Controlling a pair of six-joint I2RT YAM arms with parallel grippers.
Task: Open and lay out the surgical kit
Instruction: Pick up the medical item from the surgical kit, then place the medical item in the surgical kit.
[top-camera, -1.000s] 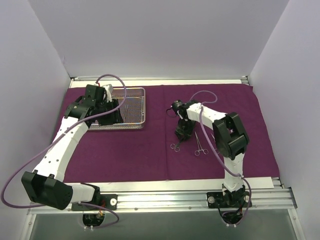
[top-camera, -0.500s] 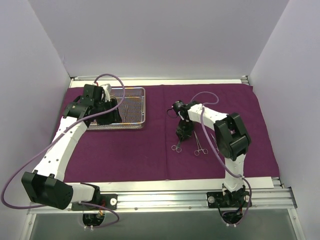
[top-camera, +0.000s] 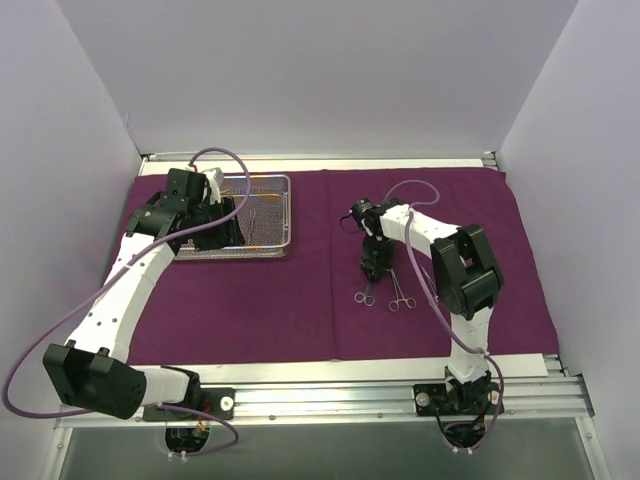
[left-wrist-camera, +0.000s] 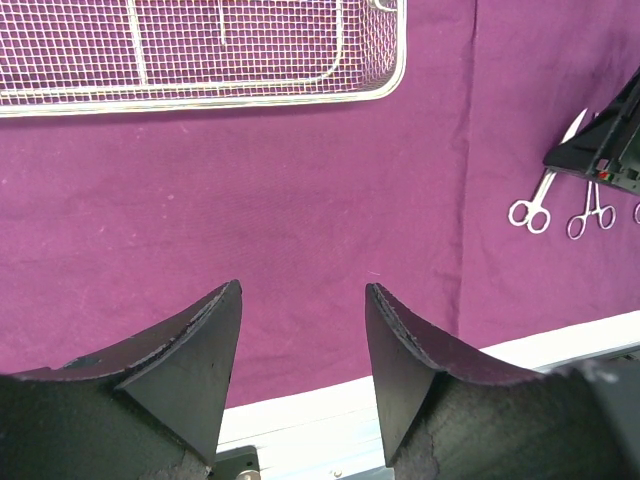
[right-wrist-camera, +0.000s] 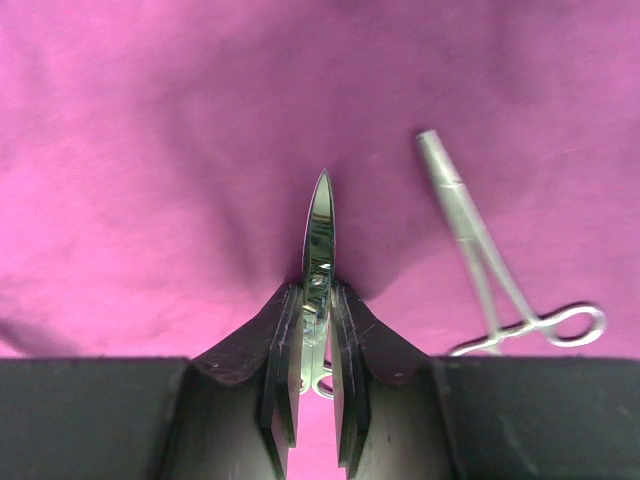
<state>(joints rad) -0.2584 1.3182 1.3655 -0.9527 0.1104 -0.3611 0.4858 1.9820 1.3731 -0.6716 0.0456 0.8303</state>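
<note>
Scissors (right-wrist-camera: 318, 235) are clamped blade-out in the right end effector (right-wrist-camera: 316, 330), low on the purple wrap (top-camera: 250, 300) well right of the wire-mesh tray (left-wrist-camera: 250, 50), beside laid forceps (right-wrist-camera: 480, 250), likely for a neat row. Left end effector (left-wrist-camera: 303, 330) gapes empty at the tray.

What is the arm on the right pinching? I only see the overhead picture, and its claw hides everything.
Observer: The right gripper is shut on slim steel scissors, gripped near the pivot, with the closed blades pointing away from the wrist.
Operator: And the other claw, by the tray?
Observer: The left gripper is open, with nothing between its fingers.
Operator: Is the loose tool beside the scissors shut?
Observer: Yes, its tips are closed, and it lies flat on the purple cloth.
</note>
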